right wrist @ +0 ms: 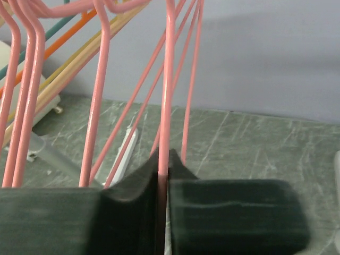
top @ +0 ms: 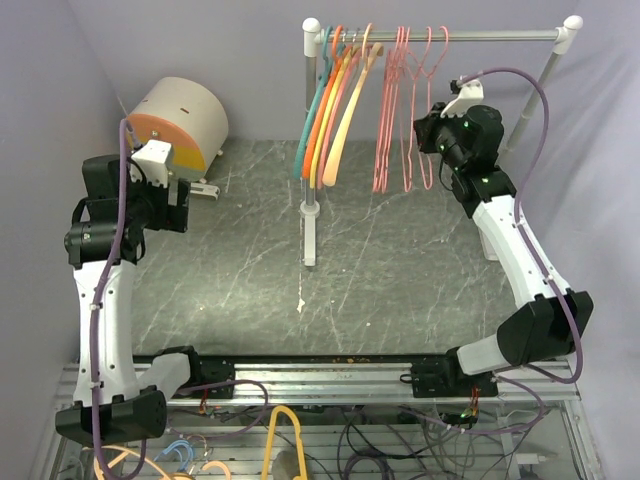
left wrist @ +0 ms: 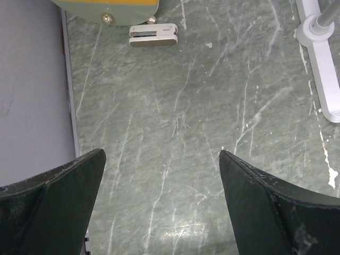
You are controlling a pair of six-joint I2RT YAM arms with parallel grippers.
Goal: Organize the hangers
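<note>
The silver rail (top: pixel 480 34) with white corner joints stands at the far side of the dark marbled worktop (top: pixel 400 270), and all places here are told from it. On the left part of the rail hang the thick plastic hangers (top: pixel 330 120), in teal, orange, yellow and peach, close together and slanting down toward the left. A little to the right of them on the same rail hang the pink wire hangers (top: pixel 395 120), also in a tight group. The right claw (right wrist: pixel 163 175) is raised just under the right half of the rail, beside this pink group, and it is clenched on one pink hanger (right wrist: pixel 169 79): in the right wrist view the thin pink wire runs straight down into the narrow gap between the two dark fingers (right wrist: pixel 234 212), which press on it from both sides. The other pink wires are to the left of it in that view, and the plastic ones show behind them. The left claw (left wrist: pixel 161 152) is well away from the rail, to its left, and it is released: its two fingers stand wide apart above bare worktop and touch nothing. Near it, left of the rail, lies a round beige drum (top: pixel 185 120) with an orange band, and a small white clip (left wrist: pixel 153 35) lies just beside the drum. The white foot (left wrist: pixel 324 64) of the rail's left post rests on the worktop.
</note>
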